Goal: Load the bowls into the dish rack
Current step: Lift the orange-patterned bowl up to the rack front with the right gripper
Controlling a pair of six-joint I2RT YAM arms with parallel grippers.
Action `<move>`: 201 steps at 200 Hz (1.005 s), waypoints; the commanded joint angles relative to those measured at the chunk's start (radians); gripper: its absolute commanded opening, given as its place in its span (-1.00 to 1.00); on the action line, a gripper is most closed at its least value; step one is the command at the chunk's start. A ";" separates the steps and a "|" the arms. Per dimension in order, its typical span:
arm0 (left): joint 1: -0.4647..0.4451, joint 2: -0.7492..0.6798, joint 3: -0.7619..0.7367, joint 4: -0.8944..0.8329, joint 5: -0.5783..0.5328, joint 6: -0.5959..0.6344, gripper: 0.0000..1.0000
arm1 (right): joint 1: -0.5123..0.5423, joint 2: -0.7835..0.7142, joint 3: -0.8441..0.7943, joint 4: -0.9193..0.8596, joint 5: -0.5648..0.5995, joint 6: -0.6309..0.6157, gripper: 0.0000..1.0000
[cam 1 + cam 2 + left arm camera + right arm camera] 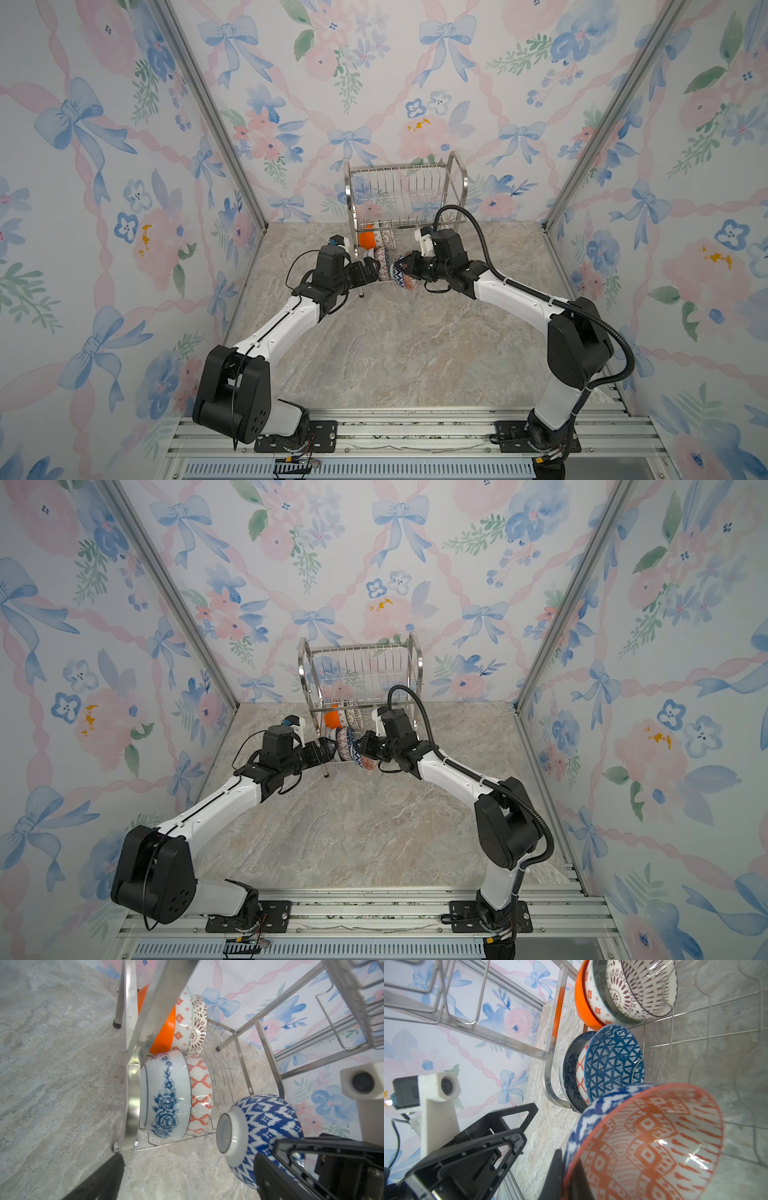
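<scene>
Stainless-steel dish rack (405,195), one, carries five bowls (166,1095) on edge on its lower shelf, three behind and two in front, while my right gripper (409,268) pinches the rim of the sixth, a blue-and-white bowl (268,1124) with orange inside, beside the front two, and my left gripper (371,269) stands spread, empty.

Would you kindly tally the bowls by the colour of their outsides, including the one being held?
Plain orange: 1, the plain orange bowl
Orange-red on white: 2, the diamond bowl, the lattice bowl
Brown on white: 1, the brown-patterned bowl
Blue on white: 2, the floral bowl, the held zigzag bowl
Total: 6
</scene>
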 commanded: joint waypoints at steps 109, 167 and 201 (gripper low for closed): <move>0.025 0.141 0.092 -0.035 -0.103 0.004 0.37 | -0.034 -0.002 -0.014 0.165 0.023 0.109 -1.00; 0.025 0.157 0.098 -0.035 -0.106 -0.008 -0.03 | -0.037 -0.058 -0.069 0.150 0.054 0.113 -1.00; 0.024 0.168 0.090 -0.034 -0.096 -0.012 -0.13 | -0.045 -0.089 -0.113 0.179 0.060 0.137 -1.00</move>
